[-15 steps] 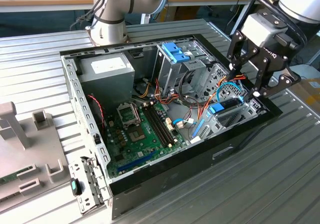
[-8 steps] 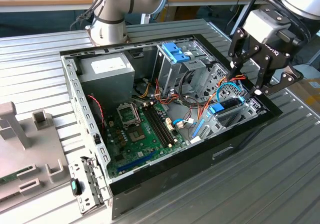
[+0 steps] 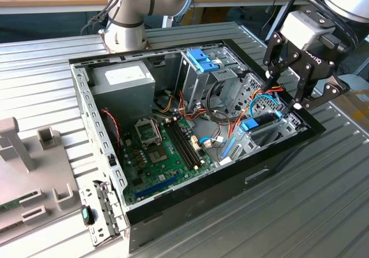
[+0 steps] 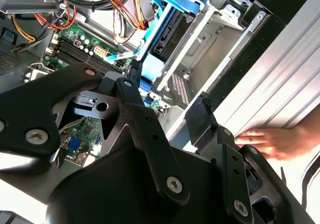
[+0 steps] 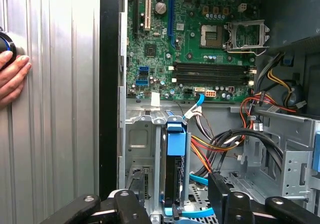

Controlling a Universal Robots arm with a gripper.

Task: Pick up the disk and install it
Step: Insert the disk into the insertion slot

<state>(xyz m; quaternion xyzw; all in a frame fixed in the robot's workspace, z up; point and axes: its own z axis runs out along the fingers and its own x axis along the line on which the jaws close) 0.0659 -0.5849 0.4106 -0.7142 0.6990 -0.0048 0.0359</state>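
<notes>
My gripper (image 3: 283, 89) hung just above the bay (image 5: 137, 144), fingers (image 5: 219, 190) apart, holding nothing. The disk (image 5: 172, 181) stood on edge in that bay, blue handle (image 5: 176, 141) up. I'd call it the pick-up step. Grabbing it would need squaring up on that thin handle, with cables (image 5: 235, 139) crowding just beyond.

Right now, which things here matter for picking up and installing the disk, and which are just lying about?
Belongs to the job: the blue-handled disk; the open, empty pincer near it.

Just there: motherboard; power supply; a person's hand on the ribbed table; grey fixture at the exterior view's left.
</notes>
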